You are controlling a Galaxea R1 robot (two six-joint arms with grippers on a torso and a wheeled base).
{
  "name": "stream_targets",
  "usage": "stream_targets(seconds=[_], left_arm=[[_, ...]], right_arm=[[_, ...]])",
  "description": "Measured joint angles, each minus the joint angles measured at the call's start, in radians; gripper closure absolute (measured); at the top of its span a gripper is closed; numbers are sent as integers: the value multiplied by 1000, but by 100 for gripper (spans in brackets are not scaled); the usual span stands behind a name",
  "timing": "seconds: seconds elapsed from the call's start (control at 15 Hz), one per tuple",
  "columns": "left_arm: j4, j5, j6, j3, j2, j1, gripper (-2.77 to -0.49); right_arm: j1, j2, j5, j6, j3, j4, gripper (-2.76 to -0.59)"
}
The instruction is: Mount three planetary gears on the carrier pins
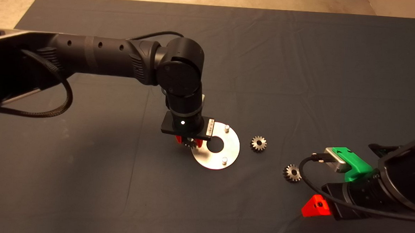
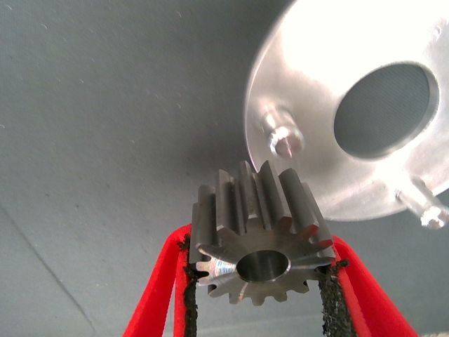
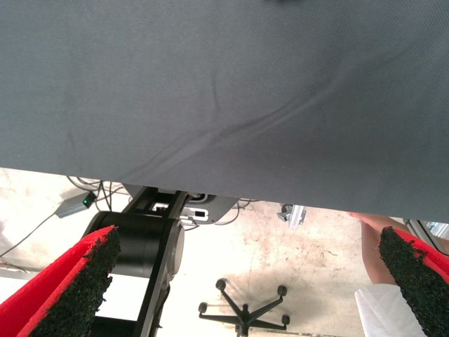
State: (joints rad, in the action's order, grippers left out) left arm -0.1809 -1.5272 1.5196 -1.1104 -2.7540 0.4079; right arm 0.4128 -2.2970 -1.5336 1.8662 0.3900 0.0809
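Offset between bore and pin governs the coming move. The left gripper [image 2: 256, 281], black-bodied with two red fingers, has its jaws closed to the width of a small silvery steel spur gear with pointed teeth [image 2: 258, 235], whose flanks are pinched between the black pads; the round centre bore faces the wrist camera and the bore axis appears roughly upright. Just beyond the fingertips lies the flat round silver metal disc with a large centre hole [image 2: 330, 98]. The nearest short silver cylindrical pin [image 2: 283, 137] stands close ahead of the held gear, not yet under its bore; judged from this, a short advance and a descent remain. A second pin [image 2: 424, 207] lies further off to one side, and a third [image 1: 227, 128] shows in the head view.

Two further small toothed metal gears rest on the dark mat, one [image 1: 258, 143] beside the disc, another [image 1: 292, 172] nearer the right gripper [image 3: 231, 281], which waits at the mat's edge, jaws wide apart and empty.
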Motion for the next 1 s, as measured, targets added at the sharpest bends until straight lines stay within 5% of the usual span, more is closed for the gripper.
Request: stream_targets(seconds=[0.8,1.0], left_arm=[[-41,2,-22,-86,-33,-2,-87],[-45,1,-33,-93,-33,-22,-87]], right_arm=[[0,0,0,0,0,0,-275],[0,0,0,0,0,0,-275]])
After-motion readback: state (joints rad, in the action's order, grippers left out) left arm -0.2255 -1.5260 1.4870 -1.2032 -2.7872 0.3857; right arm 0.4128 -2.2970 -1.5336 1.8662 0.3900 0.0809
